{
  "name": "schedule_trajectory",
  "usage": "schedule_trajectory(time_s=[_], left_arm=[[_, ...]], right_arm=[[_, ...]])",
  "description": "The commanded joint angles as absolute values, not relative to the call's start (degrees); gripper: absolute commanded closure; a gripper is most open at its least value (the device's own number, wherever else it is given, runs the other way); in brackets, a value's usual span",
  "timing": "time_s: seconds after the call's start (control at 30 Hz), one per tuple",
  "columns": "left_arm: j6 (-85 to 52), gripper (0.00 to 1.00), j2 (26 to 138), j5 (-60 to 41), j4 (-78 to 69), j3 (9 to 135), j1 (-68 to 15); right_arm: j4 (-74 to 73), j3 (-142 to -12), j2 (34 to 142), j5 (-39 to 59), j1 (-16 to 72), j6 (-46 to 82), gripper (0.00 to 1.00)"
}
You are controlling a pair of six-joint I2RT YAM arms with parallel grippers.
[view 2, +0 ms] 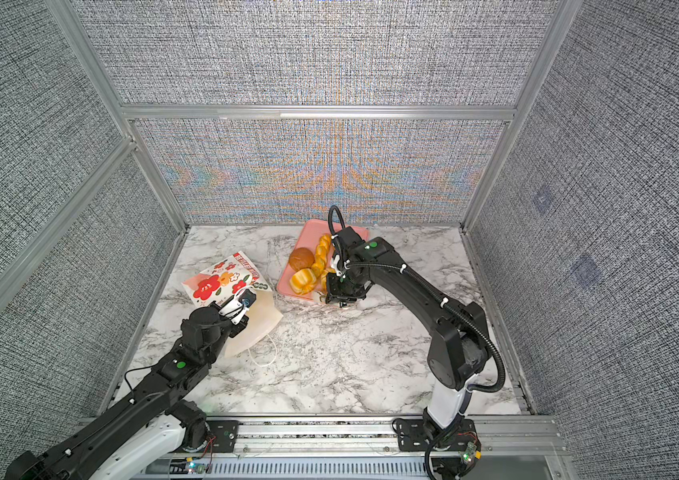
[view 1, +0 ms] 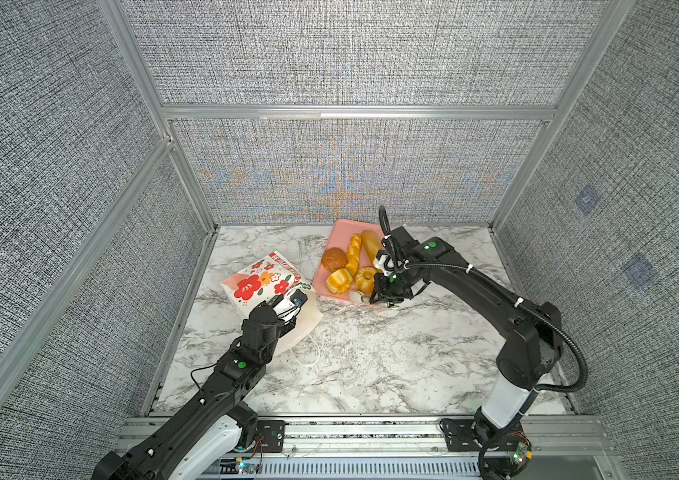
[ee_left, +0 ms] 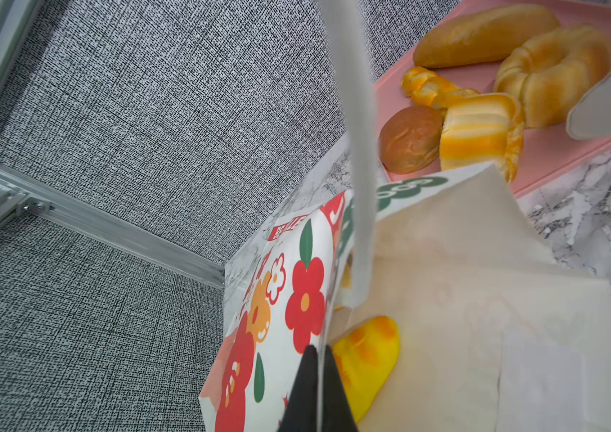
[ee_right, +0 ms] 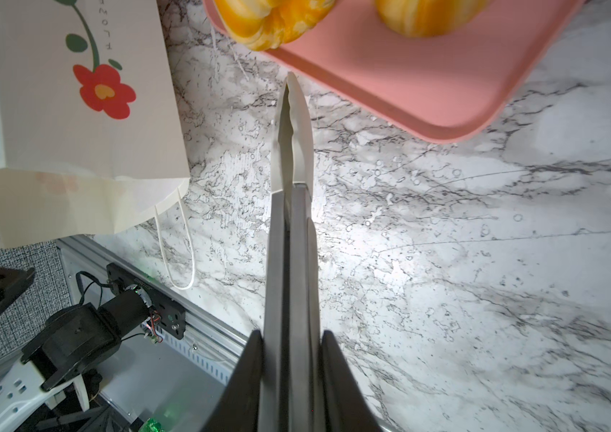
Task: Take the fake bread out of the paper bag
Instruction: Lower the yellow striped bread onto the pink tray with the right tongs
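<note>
Pink tray (ee_right: 427, 86), holding five fake breads (ee_left: 479, 134), lies just ahead of my right claw (ee_right: 290, 80), pinched shut on a pair of tongs. My left claw (ee_left: 345, 299) clamps the paper bag (ee_left: 296, 299) wall; one yellow bun (ee_left: 365, 355) lies inside, beside its tip. Red banner (ee_left: 289, 228) reads "BE FILLED…", rest unclear.

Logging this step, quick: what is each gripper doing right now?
Left gripper: jaws shut on a wall of the paper bag.
Right gripper: jaws shut on a pair of tongs, just off the pink tray.
</note>
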State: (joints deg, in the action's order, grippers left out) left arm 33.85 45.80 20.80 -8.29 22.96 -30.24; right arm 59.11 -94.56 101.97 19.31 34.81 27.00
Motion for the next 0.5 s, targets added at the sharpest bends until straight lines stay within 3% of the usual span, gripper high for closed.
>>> schedule_trajectory(time_s=[0.0,0.47], left_arm=[[33.44,1.0,45.87,21.26,-9.15,22.97,-30.15],[37.1,1.0,46.28,19.06,-8.18,21.89,-30.19]], right_arm=[[57.1,-95.78,103.05,20.83,35.1,27.23,0.93],[59.65,-107.39,112.12,21.24,31.71,23.67,0.97]])
